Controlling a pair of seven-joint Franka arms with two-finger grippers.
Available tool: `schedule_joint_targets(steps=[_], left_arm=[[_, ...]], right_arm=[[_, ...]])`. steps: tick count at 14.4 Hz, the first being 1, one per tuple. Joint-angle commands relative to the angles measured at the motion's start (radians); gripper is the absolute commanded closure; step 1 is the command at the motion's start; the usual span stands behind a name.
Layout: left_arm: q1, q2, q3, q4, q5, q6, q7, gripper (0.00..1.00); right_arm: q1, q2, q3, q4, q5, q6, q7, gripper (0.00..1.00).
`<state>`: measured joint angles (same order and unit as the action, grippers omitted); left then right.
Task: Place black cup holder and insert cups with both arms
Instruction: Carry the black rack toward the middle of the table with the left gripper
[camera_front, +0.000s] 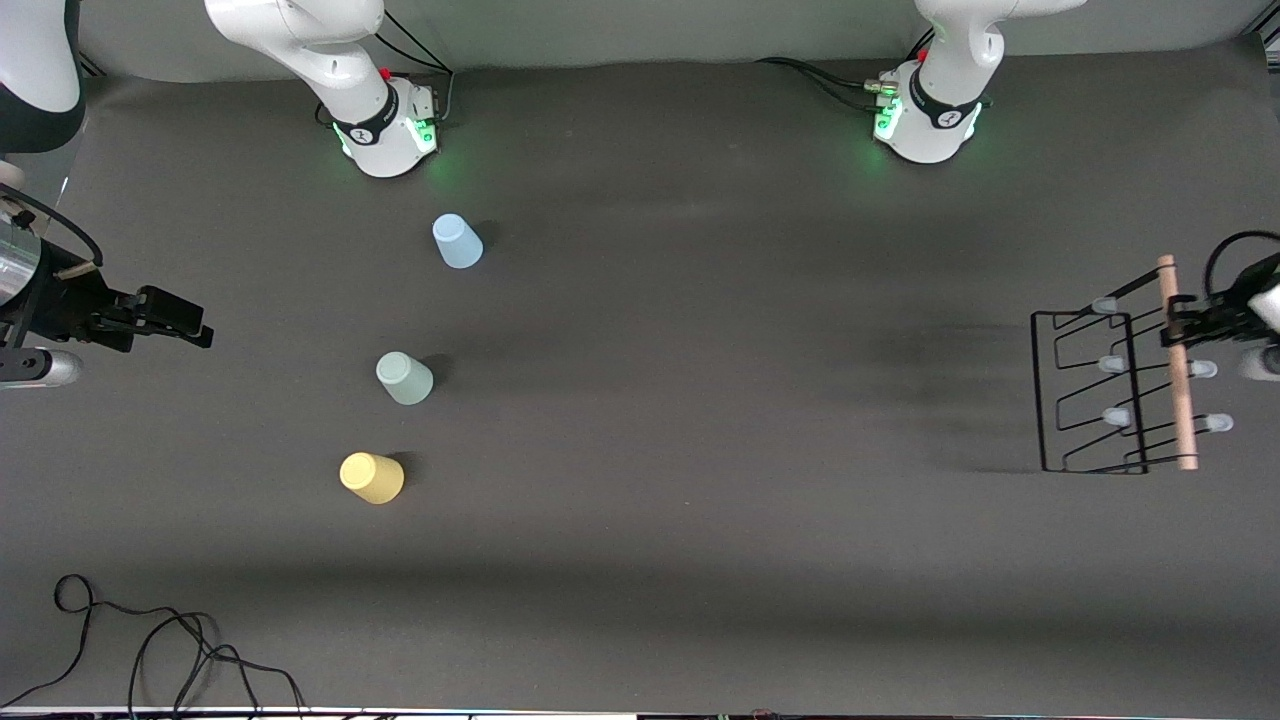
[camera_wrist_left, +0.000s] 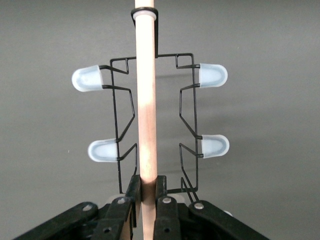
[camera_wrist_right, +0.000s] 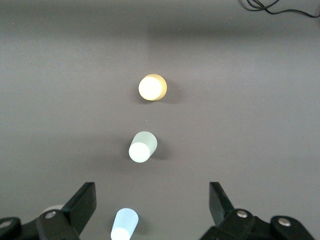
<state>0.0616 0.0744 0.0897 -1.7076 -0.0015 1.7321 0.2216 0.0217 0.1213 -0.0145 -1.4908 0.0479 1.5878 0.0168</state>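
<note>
The black cup holder (camera_front: 1046, 392) is at the left arm's end of the table, its pale blue peg caps (camera_wrist_left: 87, 79) sticking out to both sides. My left gripper (camera_front: 1176, 325) is shut on its wooden rod handle (camera_front: 1182, 400), and in the left wrist view the jaws (camera_wrist_left: 148, 187) clamp the rod (camera_wrist_left: 146, 115). Three cups stand narrow end up toward the right arm's end: light blue (camera_front: 457, 241), pale green (camera_front: 404, 378) and yellow (camera_front: 371, 477), nearest the front camera. My right gripper (camera_front: 195, 325) is open and empty above the table beside the cups, which show in its view: blue (camera_wrist_right: 124, 225), green (camera_wrist_right: 142, 147), yellow (camera_wrist_right: 152, 87).
The two arm bases (camera_front: 390, 130) (camera_front: 925, 125) stand along the table's edge farthest from the front camera. A loose black cable (camera_front: 150, 650) lies near the front edge at the right arm's end. Bare dark table (camera_front: 720, 400) lies between the cups and the holder.
</note>
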Motion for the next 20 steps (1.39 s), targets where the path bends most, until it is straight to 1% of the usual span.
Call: schedule_joint_targets(steps=[1, 4, 6, 8, 10, 11, 13, 15, 18, 20], left_arm=[[-0.02, 0.005, -0.007, 0.075, -0.018, -0.06, -0.073, 1.0], [-0.074, 0.007, -0.053, 0.079, -0.063, -0.062, -0.129, 1.0], [-0.114, 0.013, -0.109, 0.083, -0.064, -0.043, -0.224, 1.0], [-0.158, 0.025, -0.181, 0.088, -0.083, -0.03, -0.373, 1.0], [-0.227, 0.07, -0.255, 0.115, -0.072, 0.019, -0.57, 1.0], [-0.273, 0.094, -0.28, 0.138, -0.068, 0.052, -0.678, 1.0], [-0.405, 0.19, -0.291, 0.23, -0.028, 0.092, -0.866, 1.0], [-0.526, 0.281, -0.289, 0.314, 0.017, 0.095, -0.983, 1.0], [-0.675, 0.398, -0.288, 0.42, 0.043, 0.125, -1.068, 1.0], [-0.735, 0.442, -0.289, 0.445, 0.075, 0.13, -1.103, 1.0]], right_arm=[[0.0, 0.009, -0.001, 0.02, 0.015, -0.006, 0.009, 0.0], [0.0, 0.011, -0.001, 0.02, 0.01, -0.008, 0.011, 0.0], [0.0, 0.015, -0.001, 0.02, 0.009, -0.008, 0.011, 0.0], [0.0, 0.024, -0.001, 0.023, 0.01, -0.008, 0.011, 0.0], [0.007, 0.028, -0.002, 0.02, 0.013, -0.006, 0.015, 0.0], [0.009, 0.023, -0.001, 0.02, 0.01, -0.003, 0.015, 0.0], [0.02, 0.005, 0.002, 0.02, 0.01, -0.002, 0.018, 0.0], [0.018, -0.011, -0.002, -0.005, 0.018, -0.006, 0.008, 0.0], [0.017, -0.017, -0.005, -0.028, 0.02, -0.005, 0.005, 0.0], [0.014, -0.008, -0.009, -0.031, 0.016, -0.003, 0.003, 0.0]])
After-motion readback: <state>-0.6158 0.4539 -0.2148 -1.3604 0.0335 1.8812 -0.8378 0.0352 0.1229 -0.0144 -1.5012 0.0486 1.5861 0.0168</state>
